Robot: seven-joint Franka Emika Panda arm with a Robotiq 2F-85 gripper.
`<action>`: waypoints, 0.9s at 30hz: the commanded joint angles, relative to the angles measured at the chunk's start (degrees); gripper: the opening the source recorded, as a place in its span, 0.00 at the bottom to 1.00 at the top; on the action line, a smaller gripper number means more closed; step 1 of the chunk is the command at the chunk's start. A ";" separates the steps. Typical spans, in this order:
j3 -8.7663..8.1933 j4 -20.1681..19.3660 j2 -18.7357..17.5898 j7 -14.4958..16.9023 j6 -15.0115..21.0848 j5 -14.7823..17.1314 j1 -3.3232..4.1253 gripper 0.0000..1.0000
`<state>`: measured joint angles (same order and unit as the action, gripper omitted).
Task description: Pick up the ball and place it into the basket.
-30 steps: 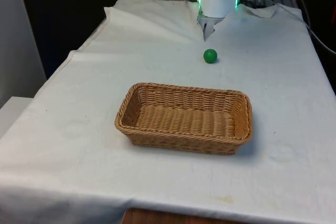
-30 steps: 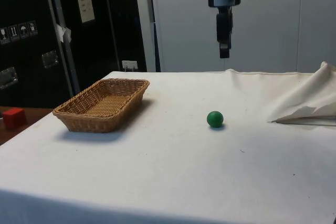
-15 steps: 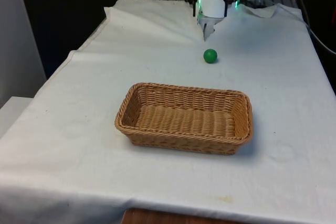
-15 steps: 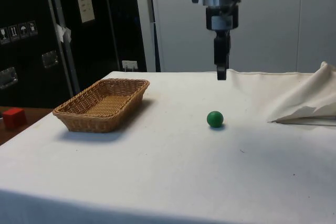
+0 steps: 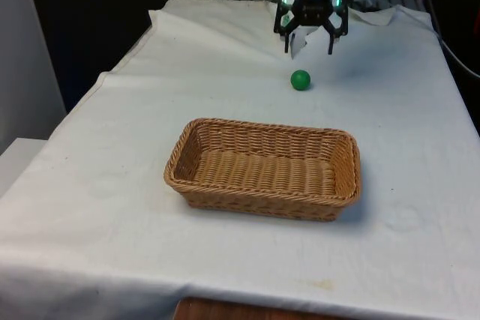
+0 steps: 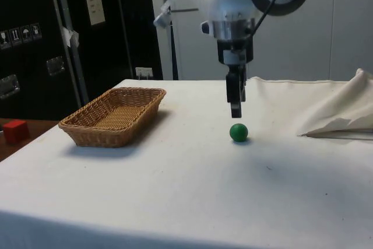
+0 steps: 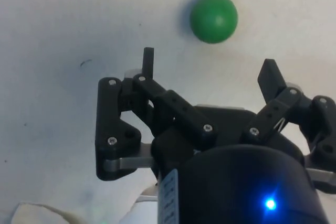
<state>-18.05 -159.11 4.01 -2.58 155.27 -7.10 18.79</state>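
White cloth, smooth in the middle and rumpled into folds at the far end, covers the worktop. On it sits a small, round, matte green ball, resting on the cloth well apart from a shallow rectangular basket woven of tan wicker, with rounded corners and a braided rim; the basket lies nearer the front camera and is empty. Black and angular, the hand hangs just above the ball with its two thin fingers spread wide and pointing down, holding nothing. In the side view the hand stands just over the ball without touching it, and the basket lies off toward the dark cabinets. From the wrist, the ball shows just beyond the fingertips, on bare cloth, with the hand open behind it. A small red block sits beyond the worktop's edge in the side view.
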 commanded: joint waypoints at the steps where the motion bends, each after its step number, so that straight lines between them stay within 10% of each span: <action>1: -0.06 -0.34 -0.74 0.34 1.43 0.63 0.06 1.00; 27: -2.29 -2.58 -10.37 2.98 16.39 1.20 -0.69 1.00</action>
<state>-21.31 -160.71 -7.10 0.00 170.45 -7.10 18.28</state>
